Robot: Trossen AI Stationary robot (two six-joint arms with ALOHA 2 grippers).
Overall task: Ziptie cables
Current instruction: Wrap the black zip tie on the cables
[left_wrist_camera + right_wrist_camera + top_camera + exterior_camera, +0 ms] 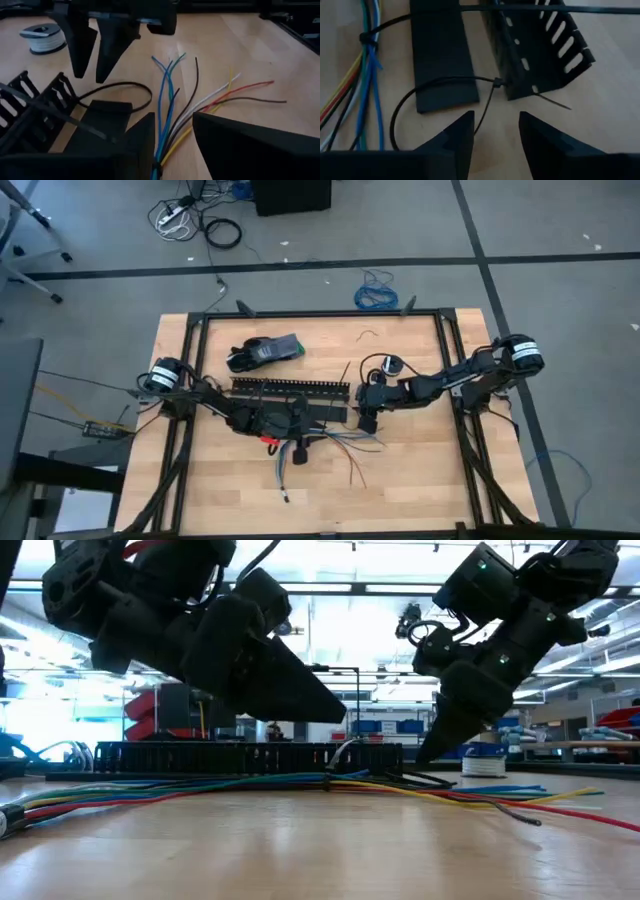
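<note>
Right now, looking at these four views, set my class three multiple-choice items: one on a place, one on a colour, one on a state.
1. Seen from above, where does the black slotted channel lie?
A. On top of the cables
B. Between the cables and the grey-black hand tool
C. On the floor

2. What colour is the looped ziptie?
A. White
B. Black
C. Red

3. What state is the right gripper in?
A. Open, holding nothing
B. Shut on the ziptie
C. Shut on the cables

Answers:
1 B: the high view shows tool, channel and cables in a row across the table.
2 B: its thin strip shows black against the wood.
3 A: the right wrist view shows bare wood between its spread fingers.
</note>
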